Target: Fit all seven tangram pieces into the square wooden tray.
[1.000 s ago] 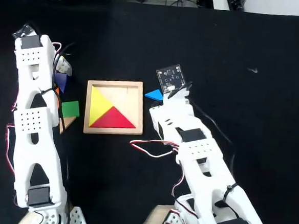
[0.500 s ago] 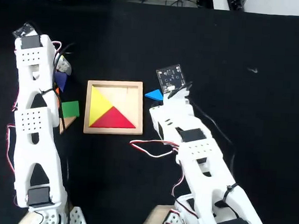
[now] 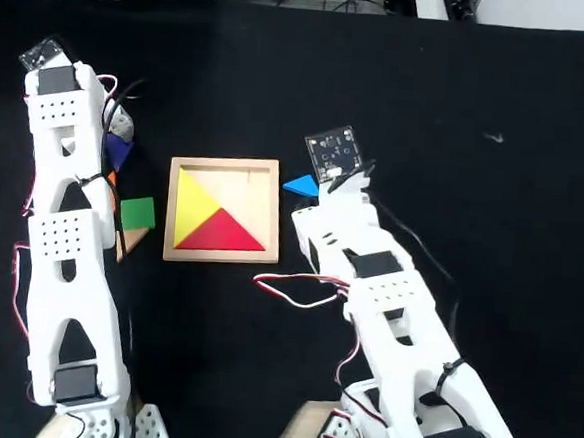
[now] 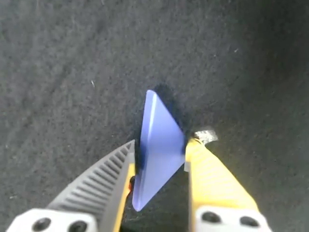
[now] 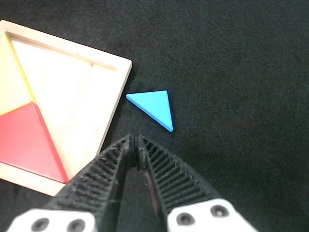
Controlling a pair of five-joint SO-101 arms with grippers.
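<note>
The square wooden tray [image 3: 226, 161] holds a yellow triangle [image 3: 197, 204] and a red triangle [image 3: 223, 233]. My left gripper [image 4: 161, 147] is shut on a dark blue triangle [image 4: 159, 140] [image 3: 116, 151] that is broad side up just above the black cloth, left of the tray. My right gripper [image 5: 135, 141] is shut and empty; it hangs over the cloth just off the tray's rim [image 5: 119, 99], short of a light blue triangle [image 5: 154, 107]. That light blue triangle [image 3: 301, 186] lies just right of the tray's far right corner.
A green square [image 3: 137, 212] and a tan triangle [image 3: 132, 238] lie left of the tray, beside the left arm [image 3: 65, 233]. An orange piece [image 3: 111, 178] peeks out from under that arm. Black cloth stretches open to the far right.
The left arm's wrist has shifted slightly toward the far left, taking the dark blue triangle with it. The right arm has stayed put.
</note>
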